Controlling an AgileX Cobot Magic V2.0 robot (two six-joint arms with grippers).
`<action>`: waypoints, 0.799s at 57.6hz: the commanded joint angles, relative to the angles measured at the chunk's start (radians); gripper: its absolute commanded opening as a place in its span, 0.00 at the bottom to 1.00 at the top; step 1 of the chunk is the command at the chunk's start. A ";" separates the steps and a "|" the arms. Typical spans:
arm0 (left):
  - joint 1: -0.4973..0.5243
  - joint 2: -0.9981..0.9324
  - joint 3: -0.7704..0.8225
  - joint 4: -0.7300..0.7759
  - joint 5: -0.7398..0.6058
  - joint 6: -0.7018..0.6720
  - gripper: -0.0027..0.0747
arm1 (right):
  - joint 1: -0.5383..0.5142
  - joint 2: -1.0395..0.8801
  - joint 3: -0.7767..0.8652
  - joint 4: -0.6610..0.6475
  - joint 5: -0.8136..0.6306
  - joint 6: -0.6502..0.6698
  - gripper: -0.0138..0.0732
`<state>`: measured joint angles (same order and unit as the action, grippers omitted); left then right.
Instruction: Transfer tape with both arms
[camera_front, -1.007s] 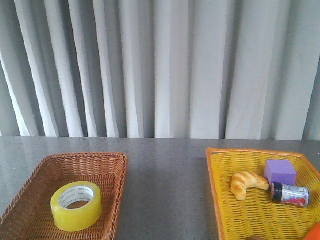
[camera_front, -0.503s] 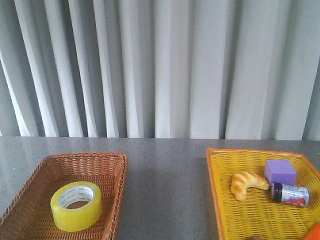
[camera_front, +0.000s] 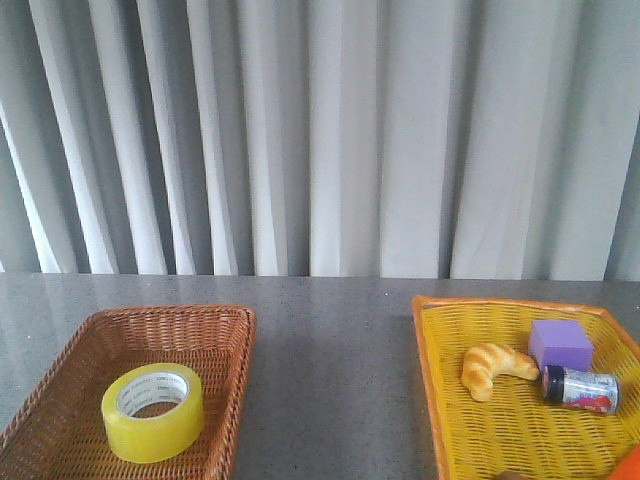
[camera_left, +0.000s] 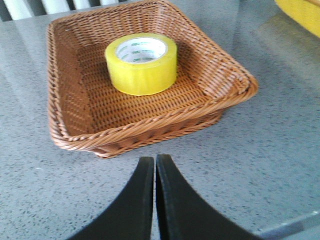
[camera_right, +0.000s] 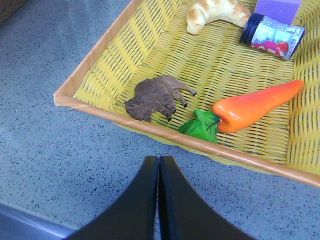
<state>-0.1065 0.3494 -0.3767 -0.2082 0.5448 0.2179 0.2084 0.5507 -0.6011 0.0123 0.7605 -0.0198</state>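
The tape (camera_front: 152, 412), a wide yellow roll with a white printed core, lies flat in the brown wicker basket (camera_front: 210, 325) at the front left. In the left wrist view the tape (camera_left: 142, 63) sits toward the basket's far side, and my left gripper (camera_left: 155, 159) hangs shut and empty over the grey tabletop just outside the brown basket's (camera_left: 150, 130) near rim. My right gripper (camera_right: 159, 159) is shut and empty too, over the table beside the yellow basket's (camera_right: 150, 129) rim. Neither arm shows in the front view.
The yellow basket (camera_front: 428, 370) at the front right holds a croissant (camera_front: 492, 368), a purple block (camera_front: 560, 343), a small jar (camera_front: 580, 388), a toy carrot (camera_right: 255, 106) and a brown animal figure (camera_right: 156, 97). Grey table (camera_front: 330, 380) lies between the baskets; curtains hang behind.
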 joint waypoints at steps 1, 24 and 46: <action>0.001 -0.045 0.035 0.048 -0.162 -0.079 0.03 | -0.005 0.003 -0.027 -0.003 -0.061 -0.005 0.15; 0.055 -0.375 0.352 0.125 -0.426 -0.206 0.03 | -0.005 0.003 -0.027 -0.002 -0.061 -0.005 0.15; 0.055 -0.375 0.393 0.126 -0.526 -0.212 0.03 | -0.005 0.003 -0.027 -0.001 -0.062 -0.005 0.15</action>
<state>-0.0548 -0.0101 0.0245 -0.0806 0.1005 0.0172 0.2084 0.5507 -0.6011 0.0123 0.7609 -0.0198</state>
